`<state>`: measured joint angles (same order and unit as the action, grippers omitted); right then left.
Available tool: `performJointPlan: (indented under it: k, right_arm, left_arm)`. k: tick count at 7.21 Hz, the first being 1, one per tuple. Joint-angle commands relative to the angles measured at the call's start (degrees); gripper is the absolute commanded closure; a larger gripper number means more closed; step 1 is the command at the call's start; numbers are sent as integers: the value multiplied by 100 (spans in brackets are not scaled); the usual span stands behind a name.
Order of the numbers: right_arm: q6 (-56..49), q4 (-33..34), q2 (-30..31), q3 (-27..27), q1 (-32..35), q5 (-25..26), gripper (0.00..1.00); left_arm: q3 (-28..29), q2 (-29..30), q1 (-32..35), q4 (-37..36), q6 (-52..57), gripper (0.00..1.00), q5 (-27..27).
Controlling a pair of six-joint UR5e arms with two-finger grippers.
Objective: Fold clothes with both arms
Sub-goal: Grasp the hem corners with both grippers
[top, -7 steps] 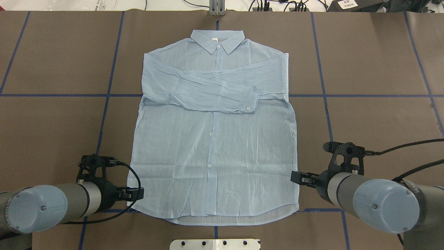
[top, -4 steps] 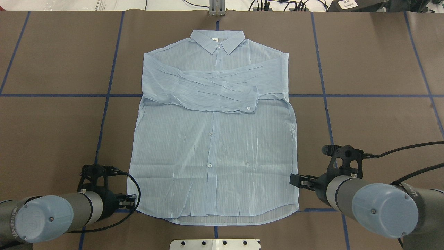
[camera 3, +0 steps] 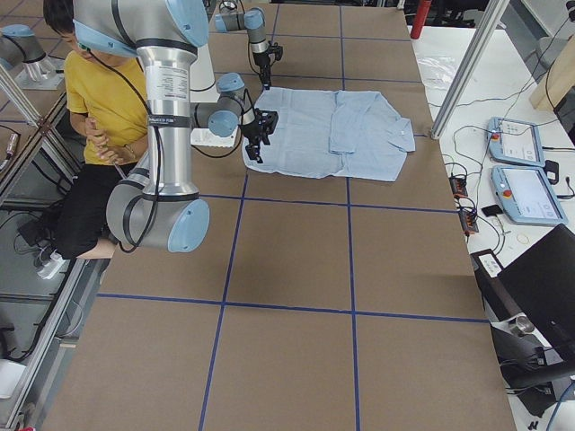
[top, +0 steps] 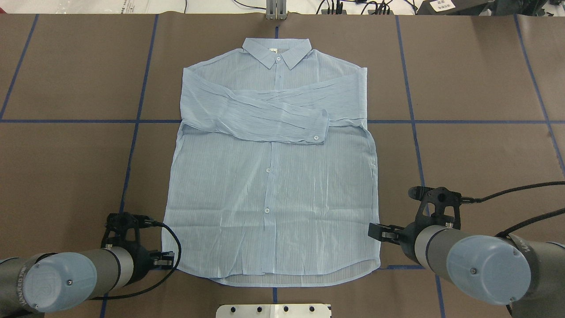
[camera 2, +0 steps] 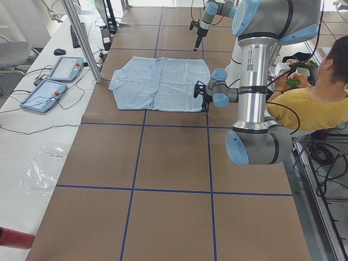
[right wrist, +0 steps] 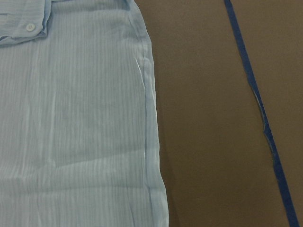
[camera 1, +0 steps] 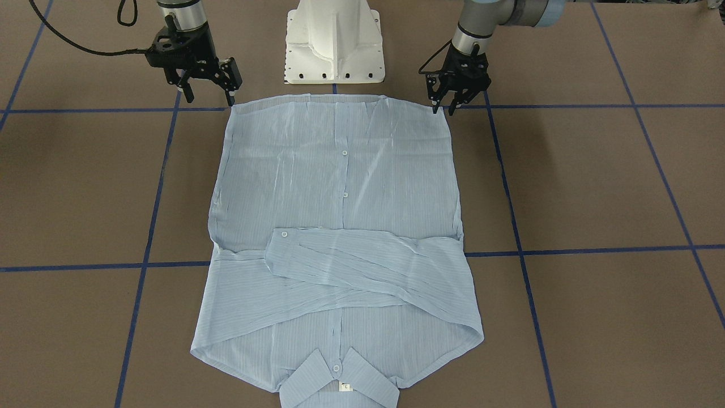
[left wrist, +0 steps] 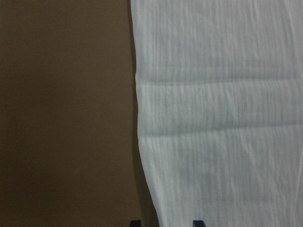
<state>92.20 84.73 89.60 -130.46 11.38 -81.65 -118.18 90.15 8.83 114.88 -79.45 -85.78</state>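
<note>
Brown table (camera 1: 595, 181), shirt (camera 1: 340, 187) flat; left gripper (camera 1: 443, 107) and right gripper (camera 1: 208, 97) seem spread, wrist views crop fingertips (left wrist: 135, 223).

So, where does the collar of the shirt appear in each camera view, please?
Exterior front-facing: collar at bottom centre.
Overhead exterior: collar at top centre.
Exterior left: collar at the left end of the shirt.
Exterior right: collar at the shirt's right end.
Left wrist-mounted: not in it.
Right wrist-mounted: not in it.
Shared landmark: the buttoned sleeve cuff, lying across the chest between collar and hem.
</note>
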Motion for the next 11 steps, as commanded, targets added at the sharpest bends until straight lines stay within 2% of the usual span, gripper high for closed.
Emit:
performJointPlan:
  k: [1, 3, 5, 7, 9, 11]
  right_arm:
    - [0, 0, -4, 3, -13, 0, 0]
    - [0, 0, 5, 12, -13, 0, 0]
    - [0, 0, 5, 21, -48, 0, 0]
    - [262, -9, 5, 30, -205, 35, 0]
    - [631, -200, 22, 143, -468, 376, 2]
    - [834, -1427, 539, 634, -784, 798, 4]
  left_arm:
    - [14, 29, -22, -1, 0, 69, 0]
    - [40, 64, -31, -1, 0, 76, 0]
    - [40, 64, -31, -1, 0, 97, 0]
    - [23, 108, -31, 8, -17, 100, 8]
    - [5, 126, -31, 17, -18, 100, 26]
    - [-21, 195, -31, 17, -18, 100, 200]
